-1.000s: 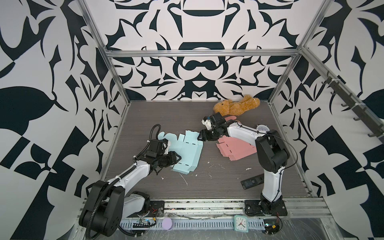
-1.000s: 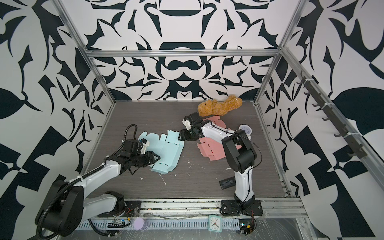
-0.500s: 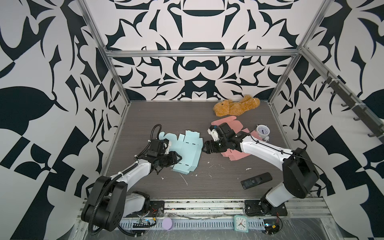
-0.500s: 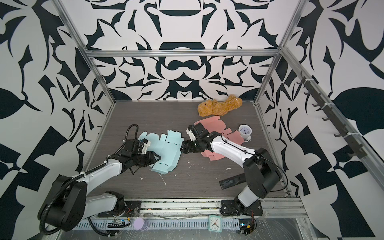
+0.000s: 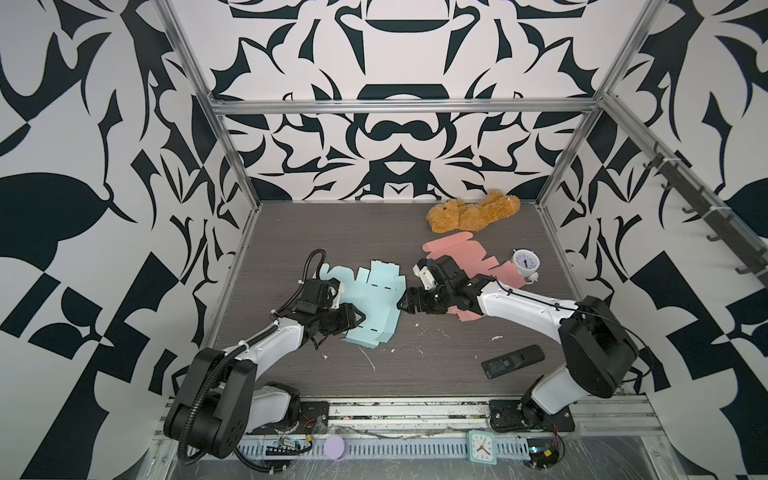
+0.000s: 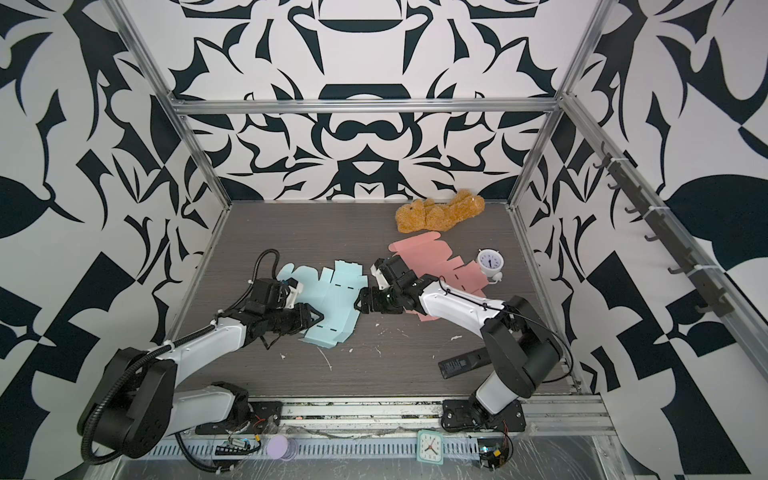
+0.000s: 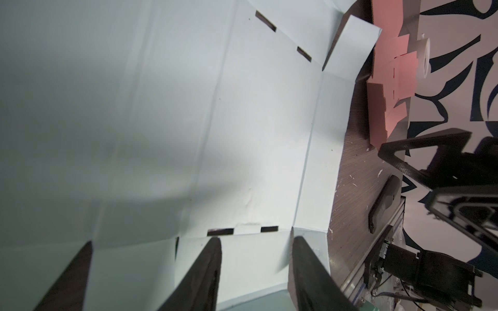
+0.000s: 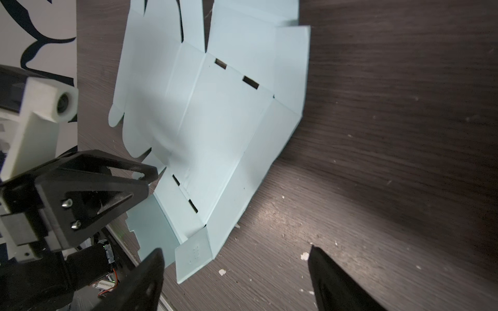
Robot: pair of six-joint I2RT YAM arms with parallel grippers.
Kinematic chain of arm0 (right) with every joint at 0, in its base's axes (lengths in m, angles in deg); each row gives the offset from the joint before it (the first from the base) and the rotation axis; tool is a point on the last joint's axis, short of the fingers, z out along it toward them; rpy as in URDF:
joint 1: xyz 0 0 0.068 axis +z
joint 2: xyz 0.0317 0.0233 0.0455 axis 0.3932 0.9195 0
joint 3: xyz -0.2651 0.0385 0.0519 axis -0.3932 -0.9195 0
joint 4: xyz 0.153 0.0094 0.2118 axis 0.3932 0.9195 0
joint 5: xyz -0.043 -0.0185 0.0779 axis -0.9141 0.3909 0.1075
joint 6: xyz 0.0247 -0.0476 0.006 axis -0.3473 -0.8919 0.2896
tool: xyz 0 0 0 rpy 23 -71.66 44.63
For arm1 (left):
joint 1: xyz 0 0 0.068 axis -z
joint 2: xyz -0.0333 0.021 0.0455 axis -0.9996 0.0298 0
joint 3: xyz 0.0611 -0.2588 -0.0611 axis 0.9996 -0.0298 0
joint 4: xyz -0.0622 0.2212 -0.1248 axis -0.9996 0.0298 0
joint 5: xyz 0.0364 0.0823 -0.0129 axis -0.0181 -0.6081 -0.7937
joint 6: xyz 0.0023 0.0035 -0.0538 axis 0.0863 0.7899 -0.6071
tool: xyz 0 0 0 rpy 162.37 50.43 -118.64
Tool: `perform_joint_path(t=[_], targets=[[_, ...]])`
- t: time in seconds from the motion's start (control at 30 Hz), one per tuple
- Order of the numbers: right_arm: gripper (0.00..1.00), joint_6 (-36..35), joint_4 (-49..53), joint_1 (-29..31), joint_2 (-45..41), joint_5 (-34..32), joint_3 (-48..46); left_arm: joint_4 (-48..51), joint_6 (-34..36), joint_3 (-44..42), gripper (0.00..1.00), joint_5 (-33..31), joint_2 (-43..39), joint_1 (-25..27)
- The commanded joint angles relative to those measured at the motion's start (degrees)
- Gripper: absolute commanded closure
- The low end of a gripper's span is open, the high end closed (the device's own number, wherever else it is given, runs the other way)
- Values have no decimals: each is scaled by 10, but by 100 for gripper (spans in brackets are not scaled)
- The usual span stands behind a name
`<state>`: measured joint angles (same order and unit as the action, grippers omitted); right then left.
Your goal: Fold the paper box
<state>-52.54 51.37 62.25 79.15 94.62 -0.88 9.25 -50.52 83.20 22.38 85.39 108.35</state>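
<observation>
Where the pale blue paper box (image 5: 376,301) is seen in both top views, it lies as an unfolded blank on the dark wood-grain table (image 5: 436,386), left of centre and between the two arms; most panels are spread flat, while the flaps along its near edge appear raised a little. The left gripper (image 5: 356,323) is set low at the blank's near-left edge; in the left wrist view its fingers (image 7: 210,258) are shown standing partly apart over a near flap, with pale paper visible in the gap and nothing seen clamped between them; whether the paper is pressed down by them cannot be told. The right gripper (image 5: 406,302) is placed at the blank's right edge; in the right wrist view its jaws are shown spread wide, with a small corner flap and bare table framed between the fingertips (image 8: 153,266), and no contact with the paper can be made out. A pink blank (image 5: 453,249) is laid flat behind the right arm and partly covered by it; a white alarm clock (image 5: 525,262) is stood just beside the pink sheet's right end; a brown teddy bear (image 5: 469,214) is laid near the back wall; a black remote control (image 5: 513,360) is laid near the front right; white scraps (image 5: 370,361) are scattered on the table in front of the blue blank.
</observation>
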Motion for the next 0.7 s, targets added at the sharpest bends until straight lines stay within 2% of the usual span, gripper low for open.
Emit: perform_joint_path(t=[0.0, 0.2, 0.5, 0.67], targets=[[13, 14, -24, 4, 0, 8, -6, -11, -12, -17, 54, 4, -6, 8], [12, 14, -27, 4, 3, 8, -5, -42, -33, -27, 54, -4, 6, 34], [12, 18, -49, 4, 35, 15, -7, -87, -70, -25, 55, -31, 52, 103], [13, 21, -66, 3, 51, 12, -18, -99, -80, -21, 55, -37, 63, 119]])
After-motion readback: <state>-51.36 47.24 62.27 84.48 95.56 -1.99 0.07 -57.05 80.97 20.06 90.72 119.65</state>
